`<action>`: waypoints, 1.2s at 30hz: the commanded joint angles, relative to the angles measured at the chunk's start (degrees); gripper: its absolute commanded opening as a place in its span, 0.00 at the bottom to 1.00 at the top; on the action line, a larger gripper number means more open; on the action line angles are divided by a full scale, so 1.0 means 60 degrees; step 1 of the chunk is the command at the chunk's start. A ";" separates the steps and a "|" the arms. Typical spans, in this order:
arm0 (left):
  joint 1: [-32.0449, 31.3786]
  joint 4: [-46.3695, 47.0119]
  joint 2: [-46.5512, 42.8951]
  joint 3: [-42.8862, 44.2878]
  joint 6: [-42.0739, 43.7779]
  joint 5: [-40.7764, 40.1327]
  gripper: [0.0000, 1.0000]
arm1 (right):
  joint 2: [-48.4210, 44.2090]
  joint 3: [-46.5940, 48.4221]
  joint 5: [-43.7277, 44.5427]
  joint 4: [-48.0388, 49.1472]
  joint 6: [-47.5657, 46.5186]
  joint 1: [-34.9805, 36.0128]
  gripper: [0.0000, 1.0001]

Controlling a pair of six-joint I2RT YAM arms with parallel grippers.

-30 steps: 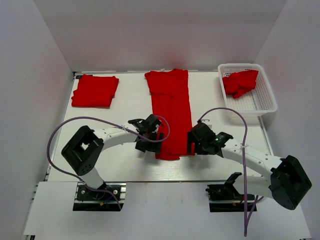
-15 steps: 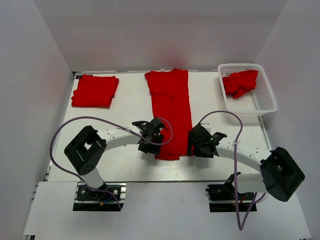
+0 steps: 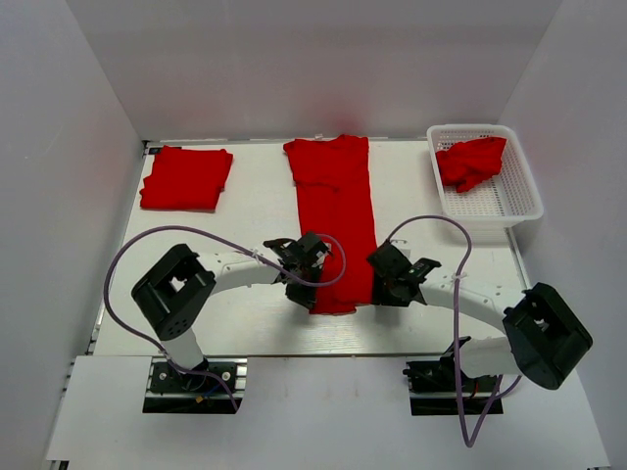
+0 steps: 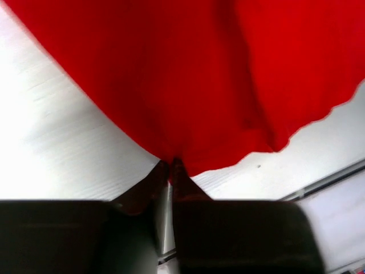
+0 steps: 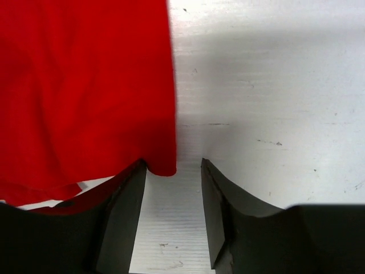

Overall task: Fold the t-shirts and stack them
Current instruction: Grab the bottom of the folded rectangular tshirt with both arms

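A red t-shirt (image 3: pixel 336 211), folded into a long strip, lies down the middle of the table (image 3: pixel 255 211). My left gripper (image 3: pixel 308 286) is at its near left corner. In the left wrist view the gripper (image 4: pixel 169 166) is shut on the shirt's hem (image 4: pixel 199 74). My right gripper (image 3: pixel 378 286) is at the near right corner. In the right wrist view it (image 5: pixel 174 171) stands open, with the corner of the cloth (image 5: pixel 85 85) just inside the left finger (image 5: pixel 122 205). A folded red t-shirt (image 3: pixel 186 176) lies at the back left.
A white basket (image 3: pixel 502 199) at the back right holds a crumpled red t-shirt (image 3: pixel 470 162). White walls close in the table on three sides. Purple cables (image 3: pixel 147 250) loop over both arms.
The left gripper moved inward onto the strip's near left corner. The left jaws went from wide apart to pinched on the hem. The right jaws narrowed around the right corner.
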 commanded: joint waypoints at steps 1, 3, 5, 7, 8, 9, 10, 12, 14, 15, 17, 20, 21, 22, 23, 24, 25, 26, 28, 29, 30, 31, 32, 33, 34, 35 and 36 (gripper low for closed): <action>-0.0240 -0.0216 0.0766 -0.0601 -0.0008 0.0304 0.12 | 0.0331 -0.0004 -0.0287 0.0436 -0.0056 -0.0025 0.49; -0.0240 -0.0216 0.0868 -0.0601 -0.0008 0.0304 0.01 | 0.0375 -0.0033 -0.0375 0.0611 -0.0188 -0.0025 0.42; -0.0240 -0.0216 0.0868 -0.0601 -0.0008 0.0304 0.00 | 0.0405 -0.0033 -0.0434 0.0875 -0.0451 -0.0011 0.39; -0.0240 -0.0216 0.0868 -0.0601 -0.0008 0.0217 0.00 | 0.0419 -0.0047 -0.0405 0.1021 -0.0655 -0.0025 0.34; -0.0240 -0.0317 0.0868 -0.0601 -0.0095 0.0086 0.00 | 0.0390 -0.0091 -0.0361 0.1051 -0.0700 0.0004 0.31; -0.0240 -0.0318 0.0781 -0.0601 -0.0095 -0.0017 0.00 | 0.0375 -0.0135 -0.0317 0.1110 -0.0759 -0.0011 0.22; -0.0153 -0.0405 0.0780 -0.0601 -0.0095 -0.0018 0.00 | 0.0346 -0.0150 -0.0317 0.1255 -0.0861 -0.0040 0.18; -0.0153 -0.0493 0.0663 -0.0499 -0.0095 -0.0282 0.00 | 0.0229 -0.0252 -0.0331 0.1358 -0.0964 -0.0025 0.05; -0.0153 -0.0625 0.0386 -0.0411 -0.0095 -0.0515 0.00 | 0.0098 -0.0340 -0.0317 0.1360 -0.1037 -0.0026 0.00; -0.0153 -0.0626 0.0385 -0.0323 -0.0095 -0.0516 0.00 | 0.0082 -0.0340 -0.0360 0.1359 -0.1081 -0.0011 0.00; -0.0153 -0.0946 0.0137 -0.0090 -0.0095 -0.0706 0.00 | -0.0165 -0.0355 -0.0346 0.1228 -0.1125 0.0004 0.00; -0.0153 -0.1051 0.0033 0.0145 0.0095 -0.0707 0.00 | -0.0677 -0.0443 -0.0273 0.1184 -0.1213 0.0004 0.00; -0.0153 -0.1051 -0.0068 0.0262 0.0095 -0.0707 0.00 | -0.0912 -0.0472 -0.0288 0.1212 -0.1271 -0.0011 0.00; -0.0066 -0.1051 -0.0156 0.0264 0.0196 -0.0576 0.00 | -0.1001 -0.0530 -0.0186 0.1227 -0.1301 0.0004 0.00; 0.0022 -0.1138 -0.0157 0.0394 0.0197 -0.0575 0.00 | -0.1379 -0.0545 -0.0171 0.1256 -0.1388 0.0004 0.00; 0.0023 -0.1139 -0.0157 0.0526 0.0197 -0.0575 0.00 | -0.1586 -0.0531 -0.0040 0.1286 -0.1563 -0.0011 0.00; 0.0023 -0.1226 -0.0157 0.0730 0.0197 -0.0575 0.00 | -0.1646 -0.0545 0.0019 0.1402 -0.1652 -0.0025 0.00; 0.0023 -0.1314 -0.0157 0.0848 0.0285 -0.0676 0.00 | -0.1661 -0.0546 0.0049 0.1316 -0.1711 -0.0025 0.00; 0.0023 -0.1446 -0.0157 0.1097 0.0372 -0.0677 0.00 | -0.1574 -0.0458 0.0093 0.1432 -0.2077 -0.0040 0.00; 0.0023 -0.1562 -0.0157 0.1302 0.0373 -0.0677 0.00 | -0.1486 -0.0356 -0.0023 0.1447 -0.2136 -0.0011 0.00; 0.0023 -0.1563 -0.0157 0.1391 0.0475 -0.0677 0.00 | -0.1268 -0.0297 -0.0082 0.1462 -0.2281 -0.0025 0.00; 0.0023 -0.1665 -0.0157 0.1580 0.0476 -0.0764 0.00 | -0.1207 -0.0253 -0.0083 0.1418 -0.2297 -0.0011 0.00; 0.0023 -0.1666 -0.0157 0.1683 0.0476 -0.0867 0.00 | -0.1207 -0.0180 -0.0184 0.1418 -0.2297 -0.0011 0.00; 0.0023 -0.1927 -0.0157 0.1815 0.0476 -0.0868 0.00 | -0.1192 -0.0165 -0.0229 0.1534 -0.2399 -0.0011 0.00; 0.0023 -0.1930 -0.0157 0.2019 0.0476 -0.1027 0.00 | -0.1207 -0.0063 -0.0113 0.1549 -0.2458 -0.0040 0.00; 0.0023 -0.2031 -0.0157 0.2123 0.0476 -0.1145 0.00 | -0.1207 0.0010 -0.0068 0.1564 -0.2545 -0.0026 0.00; 0.0023 -0.2032 -0.0157 0.2211 0.0374 -0.1291 0.00 | -0.1207 0.0069 0.0034 0.1550 -0.2604 0.0018 0.00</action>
